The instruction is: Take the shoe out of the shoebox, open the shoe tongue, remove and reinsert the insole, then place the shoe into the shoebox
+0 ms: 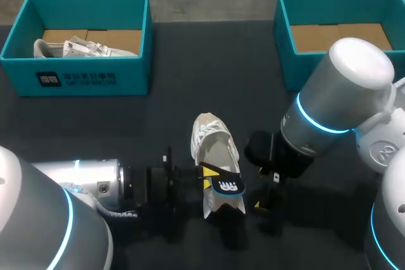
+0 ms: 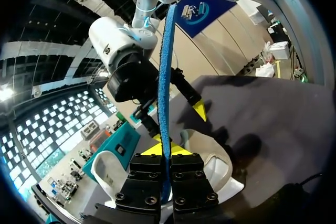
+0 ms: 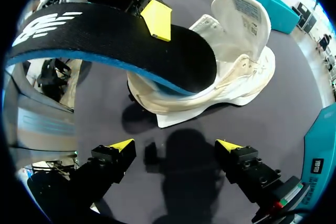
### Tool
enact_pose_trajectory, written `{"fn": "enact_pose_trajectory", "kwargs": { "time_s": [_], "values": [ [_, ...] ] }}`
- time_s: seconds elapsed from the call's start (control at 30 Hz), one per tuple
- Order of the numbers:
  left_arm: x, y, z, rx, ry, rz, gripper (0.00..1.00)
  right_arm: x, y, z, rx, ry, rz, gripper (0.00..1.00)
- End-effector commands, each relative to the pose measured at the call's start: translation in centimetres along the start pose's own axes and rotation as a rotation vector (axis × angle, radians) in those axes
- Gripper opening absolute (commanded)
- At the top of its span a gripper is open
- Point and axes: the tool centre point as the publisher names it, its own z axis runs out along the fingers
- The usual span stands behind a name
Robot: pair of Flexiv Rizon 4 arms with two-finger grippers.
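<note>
Black cloth covers the table [image 1: 209, 74], and the white shoe [image 1: 214, 147] sits near its middle, toe pointing far, well apart from both boxes. Its tongue [image 3: 241, 19] stands pulled up. The dark insole [image 1: 226, 184], blue along its edge, is held up over the heel end and arches above the shoe's opening. The left gripper [image 1: 205, 180], coming in from the near left, is clenched on the insole with one yellow tip on each face. The right gripper [image 3: 176, 144] hangs just right of the heel, fingers spread wide with nothing between them. The insole lies between it and the shoe's opening. At the far left, the left shoebox [image 1: 95, 80], teal, holds a second shoe [image 1: 82, 47] lying on its cardboard floor. At the far right, the right shoebox [image 1: 285, 42], also teal, shows its cardboard floor.
</note>
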Motion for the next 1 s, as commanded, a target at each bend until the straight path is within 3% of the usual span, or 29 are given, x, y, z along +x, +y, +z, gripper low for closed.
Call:
{"fn": "enact_pose_trajectory", "kwargs": {
  "time_s": [0.03, 0.73, 1.0],
  "values": [
    [-0.2, 0.4, 0.6, -0.010, 0.003, -0.002, 0.00, 0.1, 0.1, 0.2, 0.002, -0.003, 0.001, 1.00],
    [-0.7, 1.6, 0.6, -0.070, -0.027, 0.031, 0.00, 0.1, 0.1, 0.2, 0.002, -0.003, 0.001, 1.00],
    [-0.9, 2.0, 0.4, -0.141, -0.004, 0.051, 0.00, 0.1, 0.1, 0.2, 0.002, -0.003, 0.001, 1.00]
  ]
}}
